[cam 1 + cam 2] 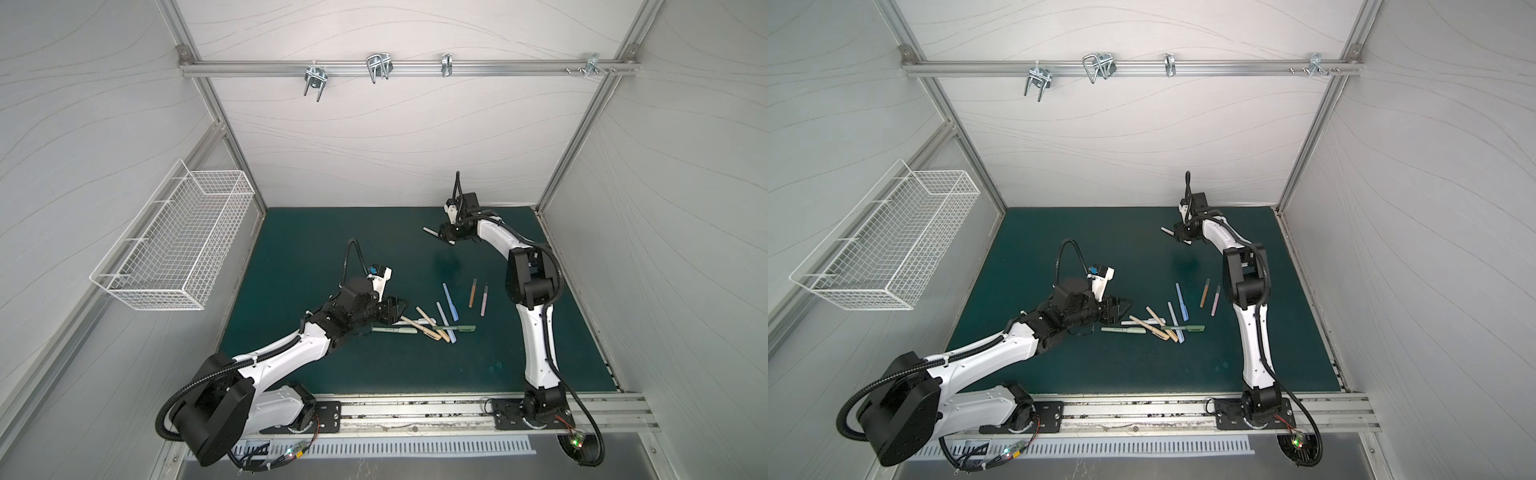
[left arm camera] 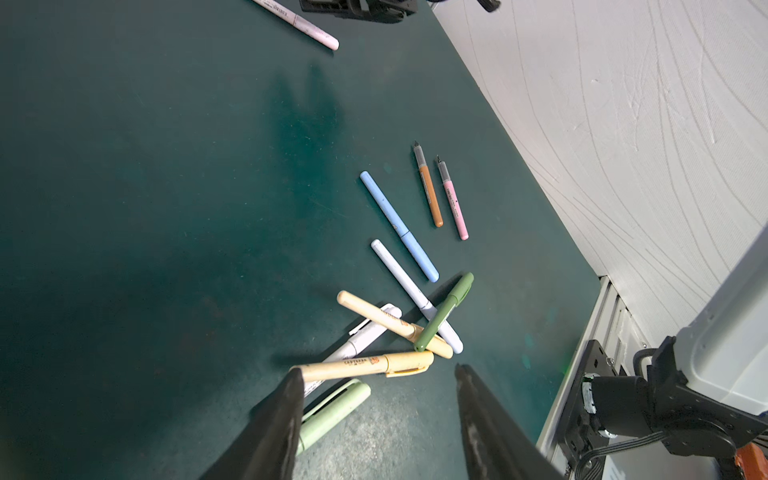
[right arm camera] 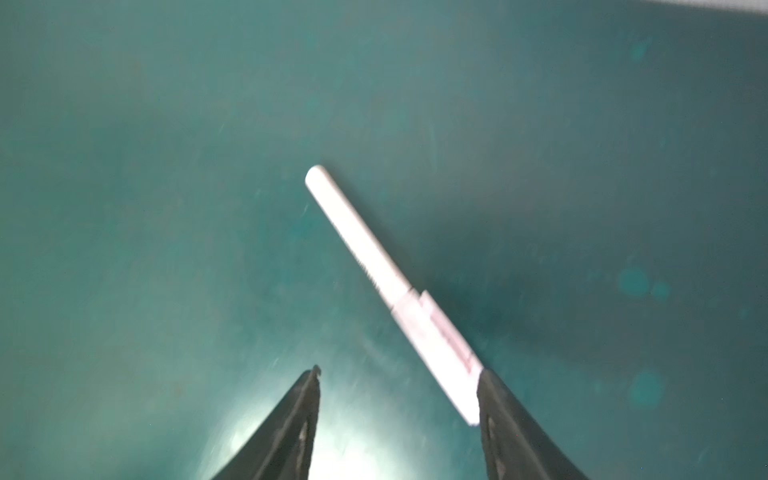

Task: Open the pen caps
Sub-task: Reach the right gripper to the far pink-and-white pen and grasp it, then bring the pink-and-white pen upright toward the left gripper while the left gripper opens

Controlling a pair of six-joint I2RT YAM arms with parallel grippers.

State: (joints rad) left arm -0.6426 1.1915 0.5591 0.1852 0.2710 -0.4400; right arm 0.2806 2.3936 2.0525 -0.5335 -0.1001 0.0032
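**Kid:** Why is your right gripper [image 3: 399, 374] so far back?

**Me:** A pale pink pen [image 3: 361, 237] lies alone there, near the back edge of the worktop [image 1: 311, 249]. I put that hand low over it. My two fingers are spread apart and hold nothing. One finger is right beside the cap [image 3: 436, 340]. I can't tell if it touches.

**Kid:** Is the cap on?

**Me:** Yes. The fat end is the cap, and it sits tight on the pen.

**Kid:** And your left gripper [image 2: 376, 372]?

**Me:** It hangs over the pile of pens [image 1: 428, 326] in the middle of the worktop, a bit toward the front edge. It is spread wide too, with nothing in it. A tan pen [image 2: 365, 368] lies just past my fingertips.

**Kid:** Why both hands?

**Me:** I think one hand must hold the pen and the other must pull the cap. So each hand waits by a pen with its fingers apart, ready to pinch.

**Kid:** Are any done?

**Me:** Two, I think. An orange pen [image 2: 430, 195] and a pink pen [image 2: 455, 208] lie side by side toward the right edge with bare tips. I can't see their caps. The pens in the pile cross over each other, so picking one out may bump the rest.
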